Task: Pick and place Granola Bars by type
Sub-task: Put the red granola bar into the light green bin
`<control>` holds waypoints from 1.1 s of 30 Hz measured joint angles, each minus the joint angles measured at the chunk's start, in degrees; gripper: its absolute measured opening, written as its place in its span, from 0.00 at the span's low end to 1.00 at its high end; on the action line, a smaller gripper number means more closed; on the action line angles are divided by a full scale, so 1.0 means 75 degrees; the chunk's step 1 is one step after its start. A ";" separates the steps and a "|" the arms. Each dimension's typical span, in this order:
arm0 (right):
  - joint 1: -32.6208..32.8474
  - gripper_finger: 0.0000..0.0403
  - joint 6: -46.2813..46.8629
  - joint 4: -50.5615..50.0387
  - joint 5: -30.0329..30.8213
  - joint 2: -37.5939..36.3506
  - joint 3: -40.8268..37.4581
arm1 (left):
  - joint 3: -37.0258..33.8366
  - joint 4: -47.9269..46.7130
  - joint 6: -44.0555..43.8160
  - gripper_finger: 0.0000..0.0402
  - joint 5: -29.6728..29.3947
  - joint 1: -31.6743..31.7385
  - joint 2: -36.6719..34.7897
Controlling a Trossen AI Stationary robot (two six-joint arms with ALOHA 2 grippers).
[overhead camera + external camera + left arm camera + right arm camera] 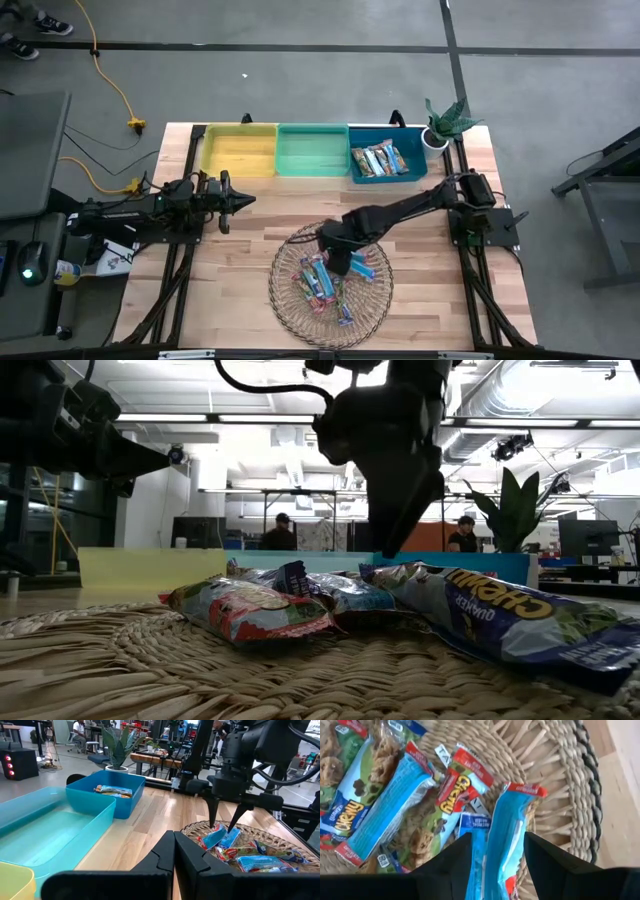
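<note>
We read "CHEWY" in yellow letters on the shiny blue-and-green granola bar wrapper point(520, 622) lying nearest the low camera on the round woven basket point(120, 660), with "QUAKER" in small white letters just beside it; both words appear upside down. In the right wrist view the same "CHEWY", with "QUAKER" above it, stands on the green-and-blue wrapper point(347, 795) at the far side of the basket point(560, 785) from its rim, and "Chewy" again on the red-ended wrapper point(451, 795) near the middle. Other print on the wrappers is too small for us to read.
</note>
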 joint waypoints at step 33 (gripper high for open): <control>-0.0003 0.40 -0.0581 0.0832 0.0587 0.0114 -0.0334 | 0.0000 0.0002 0.0002 0.00 0.0000 0.0000 0.0000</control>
